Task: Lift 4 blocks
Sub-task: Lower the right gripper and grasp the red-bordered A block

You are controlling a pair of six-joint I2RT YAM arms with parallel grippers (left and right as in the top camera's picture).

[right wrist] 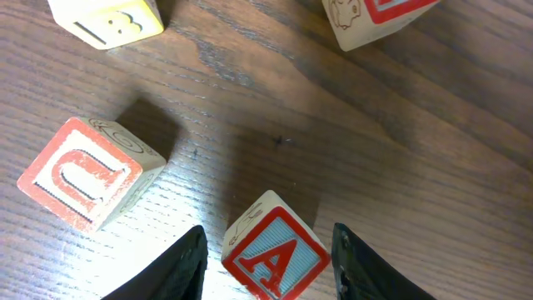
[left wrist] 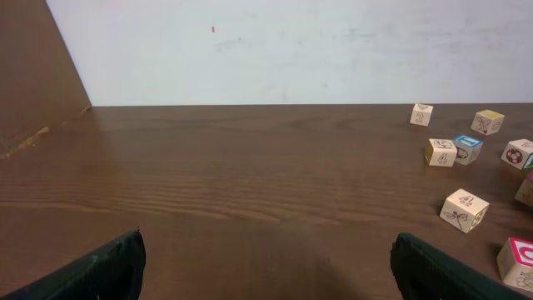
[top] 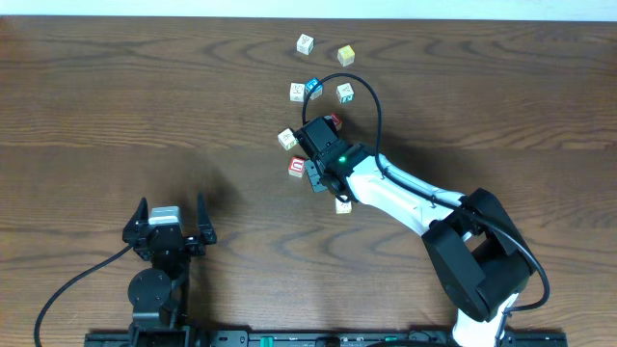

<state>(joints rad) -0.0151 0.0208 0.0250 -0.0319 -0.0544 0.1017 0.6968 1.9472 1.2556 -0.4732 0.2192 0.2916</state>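
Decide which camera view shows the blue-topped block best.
Left wrist: the blue-topped block appears largest there, with its top and side faces visible. Overhead shows the block small, from above only. The right wrist view does not include it.

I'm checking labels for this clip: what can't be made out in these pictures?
Right wrist: the bottom edge cuts off the A block and the base of the right claw's fingers, so contact is unclear; the top edge crops a pale block and a red-edged block.
Overhead: the claw covers whatever it straddles and part of a red block; letters are too small.
Left wrist: the right edge crops a red-framed block.
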